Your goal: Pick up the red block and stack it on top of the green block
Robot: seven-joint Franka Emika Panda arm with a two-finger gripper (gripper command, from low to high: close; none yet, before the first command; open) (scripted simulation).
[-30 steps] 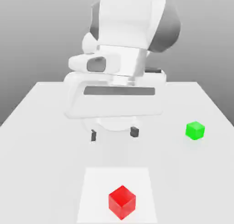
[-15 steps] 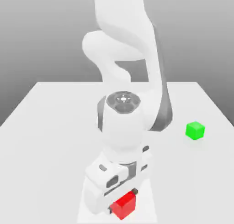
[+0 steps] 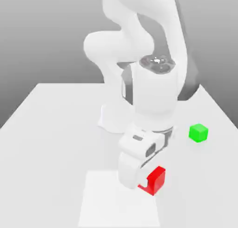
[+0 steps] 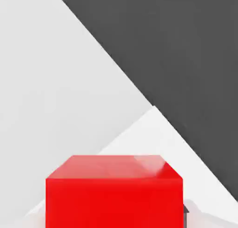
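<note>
- The red block (image 3: pixel 155 180) is up off the bench (image 3: pixel 51 143), hanging at the tip of the white arm (image 3: pixel 153 101), above the lighter square patch (image 3: pixel 100 201) near the front of the bench.
- The claw (image 3: pixel 148 181) sits right at the block; its white hand housing covers the block's side toward the exterior view's left, so the block pokes out toward the exterior view's right.
- The claw is closed onto the red block and has it held — the block is clear of the surface with nothing under it.
- In the hand view the red block (image 4: pixel 114 192) looms large and close, one glossy face square-on and its upper face catching a highlight, with pale bench (image 4: pixel 56 83) and dark ground behind it.
- The green block (image 3: pixel 198 133) rests on the bench, well apart from the claw, off toward the exterior view's right and farther back.
- Red and green are not touching; open bench lies between them.
</note>
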